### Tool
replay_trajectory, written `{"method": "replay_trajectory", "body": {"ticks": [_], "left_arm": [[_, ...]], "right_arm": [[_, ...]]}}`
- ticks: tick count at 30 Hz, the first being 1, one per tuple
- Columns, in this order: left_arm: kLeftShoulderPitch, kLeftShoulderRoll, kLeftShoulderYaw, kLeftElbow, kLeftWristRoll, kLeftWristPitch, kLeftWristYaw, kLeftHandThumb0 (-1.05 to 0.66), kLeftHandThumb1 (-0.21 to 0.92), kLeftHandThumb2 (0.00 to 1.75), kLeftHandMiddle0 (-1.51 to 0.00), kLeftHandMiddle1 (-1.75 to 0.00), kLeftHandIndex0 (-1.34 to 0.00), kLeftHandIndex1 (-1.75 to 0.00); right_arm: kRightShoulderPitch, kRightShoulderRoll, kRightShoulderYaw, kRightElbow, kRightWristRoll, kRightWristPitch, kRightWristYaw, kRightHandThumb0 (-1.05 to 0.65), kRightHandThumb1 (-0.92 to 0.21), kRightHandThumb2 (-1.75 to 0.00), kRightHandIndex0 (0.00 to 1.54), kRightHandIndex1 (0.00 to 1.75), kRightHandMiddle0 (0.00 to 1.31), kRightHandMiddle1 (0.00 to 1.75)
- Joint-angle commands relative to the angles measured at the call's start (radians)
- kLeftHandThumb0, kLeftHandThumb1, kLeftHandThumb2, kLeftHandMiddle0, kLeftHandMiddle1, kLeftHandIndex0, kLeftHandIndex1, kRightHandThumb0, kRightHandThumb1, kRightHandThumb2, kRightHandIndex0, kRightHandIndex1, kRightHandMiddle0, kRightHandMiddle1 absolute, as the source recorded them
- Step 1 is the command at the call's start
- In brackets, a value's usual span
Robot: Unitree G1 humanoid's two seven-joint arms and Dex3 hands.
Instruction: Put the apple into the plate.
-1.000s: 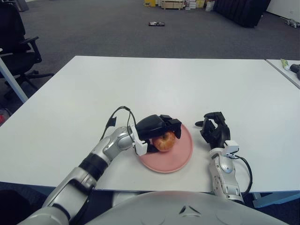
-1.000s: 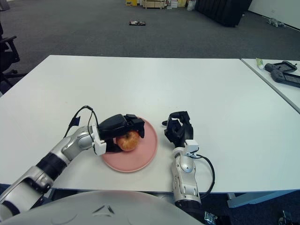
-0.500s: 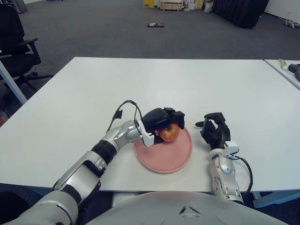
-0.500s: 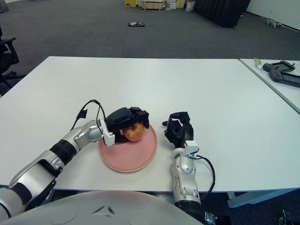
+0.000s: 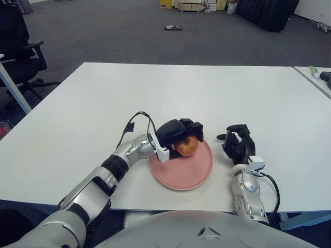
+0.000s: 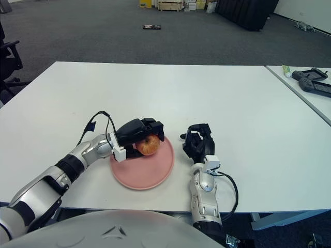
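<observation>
White table [image 5: 170, 88], open room with grey carpet [image 5: 114, 36].
Black office chair [image 5: 18, 49] at far left; second white table [image 6: 305, 95] at right edge; dark stacked items [image 5: 266, 11] and boxes [image 5: 189, 5] along far end.

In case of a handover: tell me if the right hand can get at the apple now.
Probably not cleanly. The left hand is wrapped over the apple above the plate, covering part of it. The right hand sits beside the plate, with nothing between.
</observation>
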Motion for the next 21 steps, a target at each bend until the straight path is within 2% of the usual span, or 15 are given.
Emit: {"method": "replay_trajectory", "body": {"ticks": [1, 6, 7, 8, 10, 12, 15, 16, 17, 18, 19, 20, 21], "left_arm": [[0.082, 0.011, -0.033, 0.078, -0.022, 0.005, -0.117, 0.00, 0.10, 1.55, -0.81, -1.66, -0.53, -1.75], [0.080, 0.013, -0.024, 0.090, -0.135, -0.034, -0.227, 0.00, 0.10, 1.56, -0.80, -1.68, -0.54, -1.75], [0.075, 0.023, -0.019, 0.072, -0.170, -0.039, -0.271, 0.00, 0.06, 1.60, -0.82, -1.71, -0.58, -1.72], [0.073, 0.042, -0.012, 0.033, -0.222, -0.035, -0.335, -0.01, 0.07, 1.58, -0.81, -1.71, -0.56, -1.72], [0.074, 0.062, -0.003, -0.015, -0.280, -0.026, -0.409, -0.01, 0.20, 1.45, -0.64, -1.73, -0.53, -1.74], [0.079, 0.074, 0.003, -0.042, -0.343, -0.014, -0.480, -0.01, 0.25, 1.40, -0.58, -1.74, -0.51, -1.74], [0.082, 0.089, 0.015, -0.073, -0.462, -0.013, -0.601, -0.01, 0.43, 1.19, -0.43, -1.74, -0.40, -1.74], [0.079, 0.086, 0.019, -0.063, -0.520, -0.028, -0.654, -0.01, 0.52, 1.06, -0.37, -1.73, -0.34, -1.73], [0.077, 0.084, 0.023, -0.056, -0.562, -0.037, -0.694, 0.07, 0.58, 0.97, -0.36, -1.71, -0.27, -1.66], [0.076, 0.077, 0.028, -0.046, -0.616, -0.043, -0.746, 0.16, 0.70, 0.77, -0.36, -1.67, -0.17, -1.55], [0.076, 0.072, 0.033, -0.039, -0.654, -0.046, -0.784, 0.00, 0.70, 0.76, -0.33, -1.59, -0.14, -1.48], [0.066, 0.056, 0.061, -0.022, -0.751, -0.017, -0.890, -0.24, 0.67, 0.83, -0.30, -1.45, -0.09, -1.40], [0.057, 0.044, 0.082, -0.009, -0.822, 0.004, -0.969, -0.43, 0.71, 0.82, -0.25, -1.28, -0.06, -1.28]], "right_arm": [[-0.001, 0.026, -0.007, 0.006, 0.012, 0.020, -0.001, -0.38, -0.70, -0.84, 0.56, 1.44, 0.33, 1.75], [-0.003, 0.026, -0.008, 0.008, 0.019, 0.019, 0.005, -0.38, -0.70, -0.83, 0.56, 1.43, 0.33, 1.75], [-0.003, 0.025, -0.008, 0.009, 0.019, 0.019, 0.008, -0.38, -0.70, -0.83, 0.57, 1.44, 0.33, 1.75], [-0.003, 0.023, -0.007, 0.010, 0.019, 0.019, 0.011, -0.38, -0.70, -0.83, 0.57, 1.44, 0.33, 1.75], [-0.004, 0.021, -0.007, 0.011, 0.018, 0.019, 0.014, -0.38, -0.70, -0.83, 0.57, 1.44, 0.33, 1.75], [-0.004, 0.021, -0.007, 0.012, 0.017, 0.017, 0.016, -0.38, -0.70, -0.83, 0.57, 1.44, 0.33, 1.75], [-0.003, 0.021, -0.006, 0.016, 0.013, 0.010, 0.018, -0.38, -0.70, -0.84, 0.57, 1.45, 0.33, 1.75], [-0.004, 0.021, -0.006, 0.018, 0.009, 0.009, 0.016, -0.38, -0.70, -0.84, 0.57, 1.45, 0.33, 1.75], [-0.004, 0.020, -0.006, 0.020, 0.006, 0.007, 0.015, -0.38, -0.70, -0.84, 0.57, 1.45, 0.33, 1.75], [-0.004, 0.020, -0.006, 0.021, 0.003, 0.007, 0.013, -0.38, -0.69, -0.84, 0.57, 1.45, 0.33, 1.75], [-0.005, 0.020, -0.006, 0.022, 0.002, 0.006, 0.012, -0.38, -0.69, -0.84, 0.57, 1.45, 0.33, 1.75], [-0.005, 0.020, -0.006, 0.023, 0.000, 0.006, 0.010, -0.38, -0.69, -0.84, 0.57, 1.45, 0.33, 1.75], [-0.005, 0.020, -0.006, 0.024, -0.002, 0.006, 0.008, -0.38, -0.69, -0.84, 0.57, 1.45, 0.33, 1.75]]}}
